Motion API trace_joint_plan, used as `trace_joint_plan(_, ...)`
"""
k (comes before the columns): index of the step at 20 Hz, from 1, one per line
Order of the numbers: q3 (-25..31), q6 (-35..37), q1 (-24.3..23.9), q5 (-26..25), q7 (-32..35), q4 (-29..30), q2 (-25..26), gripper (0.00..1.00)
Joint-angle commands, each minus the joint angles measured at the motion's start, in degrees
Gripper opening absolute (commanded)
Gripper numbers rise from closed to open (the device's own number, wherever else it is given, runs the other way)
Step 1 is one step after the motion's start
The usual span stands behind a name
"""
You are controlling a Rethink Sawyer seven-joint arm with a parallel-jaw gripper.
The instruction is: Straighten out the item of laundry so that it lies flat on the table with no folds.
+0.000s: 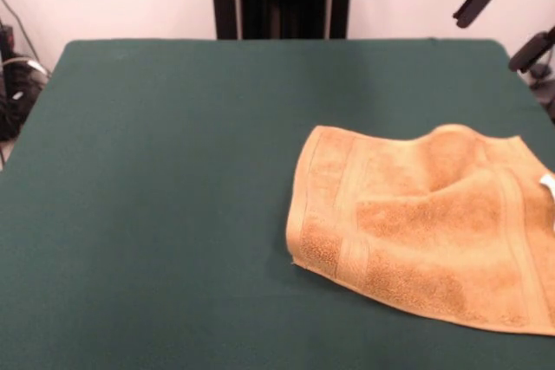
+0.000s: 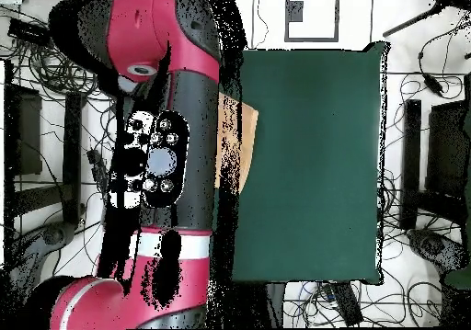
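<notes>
My claw is out of sight; the rumpled terry towel [image 1: 425,227] lies on the felt table [image 1: 173,179].

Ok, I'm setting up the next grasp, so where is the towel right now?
In the front view the towel lies on the green table at its right side, towards the near edge, running out of the picture's right border.
</notes>
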Motion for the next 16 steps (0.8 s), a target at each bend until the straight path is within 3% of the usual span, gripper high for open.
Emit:
trace_joint_plan(1,9.6,-6.0,0.4,-3.6,-22.8,8.5,-6.0,1.0)
trace_joint_plan(16,13.9,-7.9,-0.8,-7.2,-20.2,10.5,-8.2,1.0)
